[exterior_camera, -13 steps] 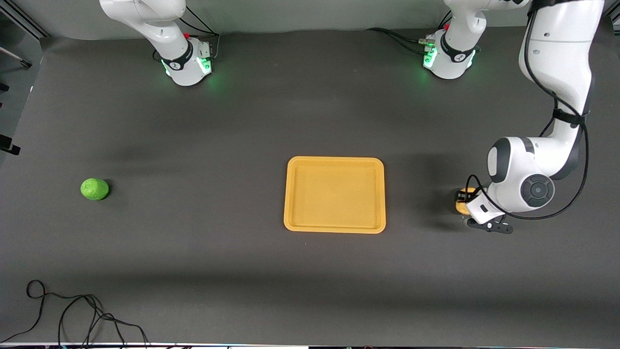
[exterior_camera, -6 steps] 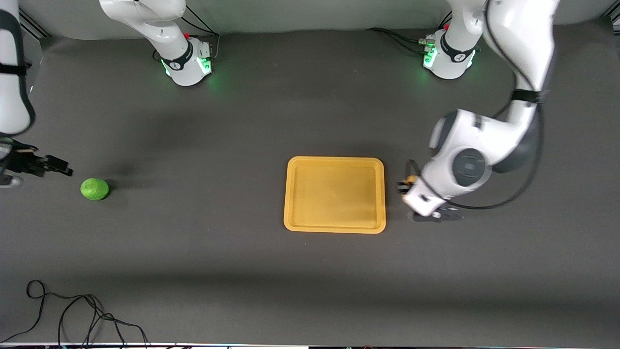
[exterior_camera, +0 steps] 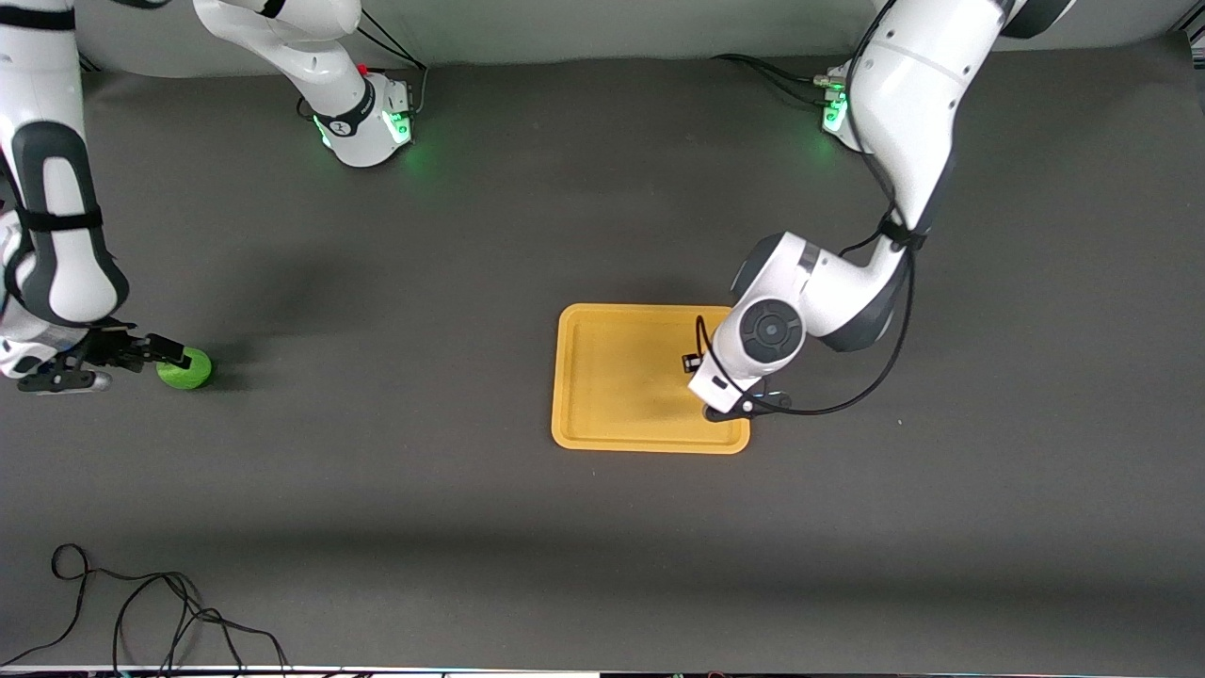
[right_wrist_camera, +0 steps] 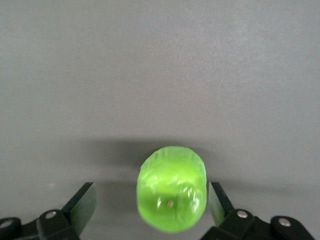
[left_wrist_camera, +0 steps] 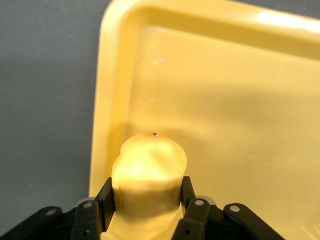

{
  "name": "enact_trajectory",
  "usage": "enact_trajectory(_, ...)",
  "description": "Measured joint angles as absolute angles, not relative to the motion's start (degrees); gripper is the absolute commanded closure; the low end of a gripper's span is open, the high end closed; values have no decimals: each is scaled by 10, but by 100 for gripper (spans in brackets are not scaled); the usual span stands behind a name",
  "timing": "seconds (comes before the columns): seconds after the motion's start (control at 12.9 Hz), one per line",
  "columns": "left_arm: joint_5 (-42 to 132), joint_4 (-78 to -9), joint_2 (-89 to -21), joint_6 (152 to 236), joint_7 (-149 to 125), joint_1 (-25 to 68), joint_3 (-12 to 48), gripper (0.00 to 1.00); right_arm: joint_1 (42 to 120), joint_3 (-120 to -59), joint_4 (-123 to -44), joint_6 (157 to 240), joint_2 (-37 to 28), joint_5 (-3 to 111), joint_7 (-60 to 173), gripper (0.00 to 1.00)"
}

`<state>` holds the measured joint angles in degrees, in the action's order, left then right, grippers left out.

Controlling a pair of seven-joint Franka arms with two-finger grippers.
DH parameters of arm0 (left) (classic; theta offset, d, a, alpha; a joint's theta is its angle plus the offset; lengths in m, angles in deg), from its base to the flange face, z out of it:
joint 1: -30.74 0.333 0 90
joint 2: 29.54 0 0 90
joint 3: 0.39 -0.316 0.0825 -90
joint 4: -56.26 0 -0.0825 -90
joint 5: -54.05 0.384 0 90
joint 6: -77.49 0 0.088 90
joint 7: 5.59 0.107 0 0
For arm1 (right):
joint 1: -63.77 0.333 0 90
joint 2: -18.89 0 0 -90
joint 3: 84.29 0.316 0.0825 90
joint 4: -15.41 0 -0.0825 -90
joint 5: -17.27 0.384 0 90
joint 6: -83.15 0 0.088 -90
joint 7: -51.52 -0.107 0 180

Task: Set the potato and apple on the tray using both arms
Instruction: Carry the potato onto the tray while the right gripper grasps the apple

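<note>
Potato (left_wrist_camera: pixel 149 182) clamped between fingers of left claw (left_wrist_camera: pixel 147 200), hanging over tray (exterior_camera: pixel 574 377), just inside the rim on the left arm's end. Hidden under the wrist in front view; visible only in left wrist view. Tray sits mid-desk (exterior_camera: pixel 471 527), nothing resting in it.

Apple (exterior_camera: pixel 185 368) on desk, well apart from tray, toward the right arm's end. Right claw (right_wrist_camera: pixel 152 210) still above it, coming down, fingers spread wide with 1 on each side, gaps visible both sides in right wrist view, so not gripping yet.

Step in hand, judged: potato placement on tray by left arm, apple grasp setup by right arm, both running at once. 0 of 2 items down.

Next move calls for: lowering potato closer to tray floor, maybe further inward from the rim, then releasing; lumpy shape likely to roll a bit. Closing right claw on apple, centred to avoid squirting a round fruit out, then lifting and carrying to tray.
</note>
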<state>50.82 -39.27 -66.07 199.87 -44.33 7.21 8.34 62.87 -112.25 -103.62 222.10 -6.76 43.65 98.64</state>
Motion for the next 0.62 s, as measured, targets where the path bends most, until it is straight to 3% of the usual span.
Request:
enact_trajectory(0.23, 509, -390, -666, 1999, -444, 73, 81, 47, 626, -1125, -1035, 2241, -111, 484, 1041, 4)
enact_trajectory(0.31, 510, -390, -666, 1999, -444, 73, 80, 41, 625, -1125, -1034, 2244, -120, 490, 1050, 32)
enact_trajectory(0.39, 512, -390, -666, 1998, -444, 73, 79, 13, 625, -1125, -1033, 2246, -124, 491, 1057, 50)
enact_trajectory(0.47, 514, -390, -667, 1998, -444, 73, 78, 0, 625, -1125, -1032, 2247, -126, 491, 1067, 55)
enact_trajectory(0.62, 517, -390, -667, 1998, -444, 73, 77, 0, 625, -1125, -1026, 2246, -126, 491, 1074, 56)
